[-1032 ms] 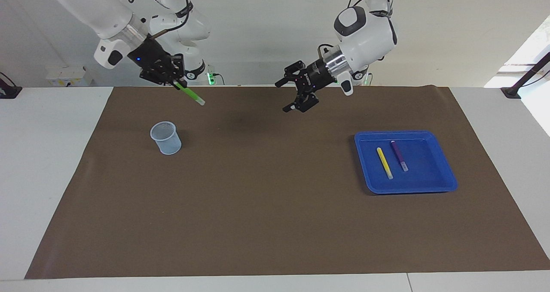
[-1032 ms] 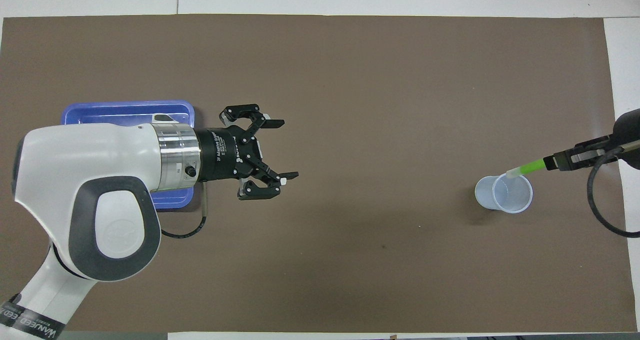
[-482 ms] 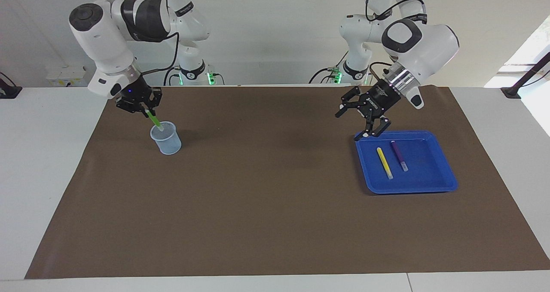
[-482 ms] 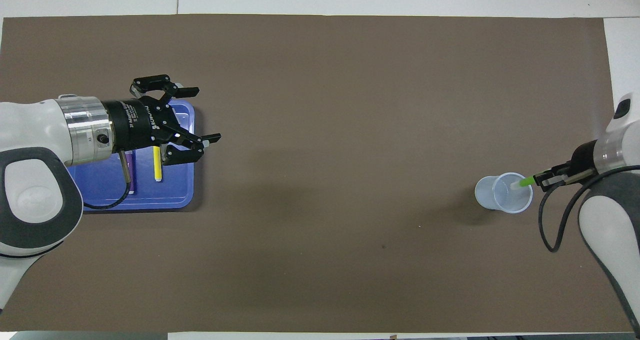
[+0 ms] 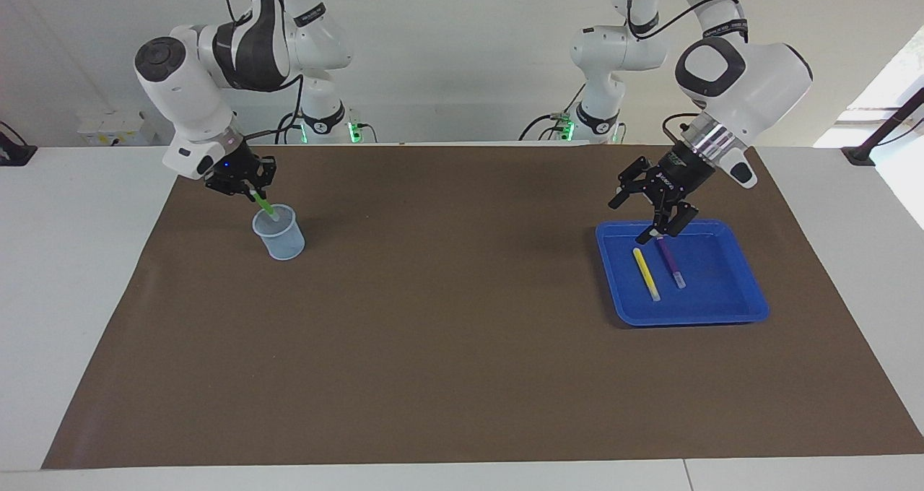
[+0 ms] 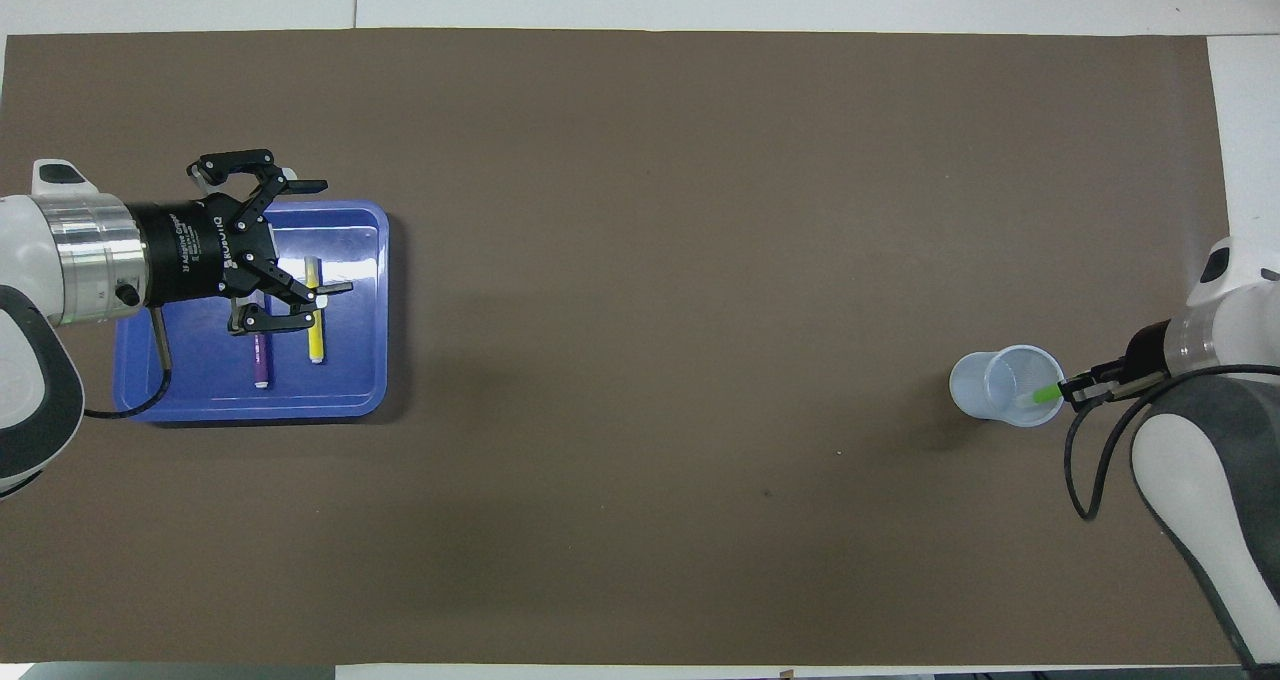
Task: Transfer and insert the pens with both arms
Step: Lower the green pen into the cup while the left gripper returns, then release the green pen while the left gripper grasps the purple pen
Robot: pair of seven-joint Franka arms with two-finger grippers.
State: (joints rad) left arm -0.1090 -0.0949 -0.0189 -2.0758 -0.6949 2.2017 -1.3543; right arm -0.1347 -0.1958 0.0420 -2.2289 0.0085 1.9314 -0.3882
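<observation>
Both arms have travelled since a second ago: my right gripper (image 5: 254, 190) has swung down from mid-air and now has the green pen (image 5: 264, 206) tilted with its pale lower end inside the mouth of the translucent cup (image 5: 278, 232), while my left gripper (image 5: 653, 213) has pulled away from the middle of the bench (image 5: 447, 346) and come over the blue tray (image 5: 751, 310).

I read the right gripper as clamped on the green pen's upper end, its fingertips together around the shaft. The pen leans out from the gripper toward the cup, so it is partly in but not yet let go. My left gripper hangs with its fingers spread wide and nothing between them. Just below its tips lie the purple pen (image 5: 670, 261) and, beside that, the yellow pen (image 5: 646, 274), side by side on the tray floor; from the overhead view the gripper (image 6: 290, 250) covers part of each.

So I judge the insertion of the first pen to be in hand, with the next pick being set up. My next move on the right calls for letting the pen drop without tipping the light cup. On the left I need to settle over one pen only, straddle it across its width, and avoid nudging its neighbour.
</observation>
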